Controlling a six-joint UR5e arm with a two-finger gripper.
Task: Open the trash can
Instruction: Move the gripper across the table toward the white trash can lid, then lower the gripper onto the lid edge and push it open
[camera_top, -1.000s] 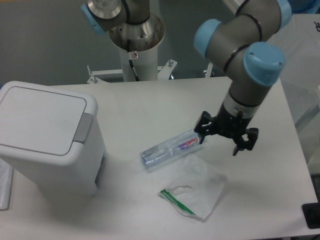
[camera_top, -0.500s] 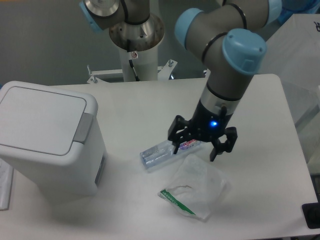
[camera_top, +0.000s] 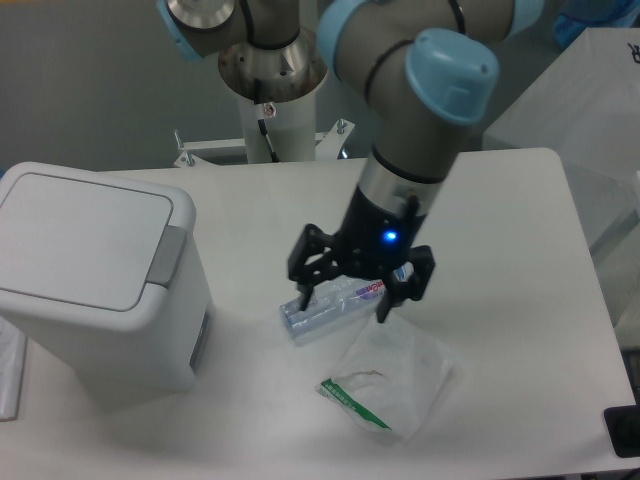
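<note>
Hovering above the toothpaste tube (camera_top: 335, 305) at mid-worktop (camera_top: 500, 250), the tool (camera_top: 346, 297) has its fingers spread and grasps nothing. The trash can (camera_top: 95, 275) stands at the worktop's left edge, well apart from the tool, its lid (camera_top: 80, 235) down and flat. The approach looks to be the step in hand. Next, the tool likely needs to cross left and press the grey push-tab (camera_top: 167, 255) at the lid's right rim. A crumpled plastic bag (camera_top: 395, 375) lies just beside the tube.
</note>
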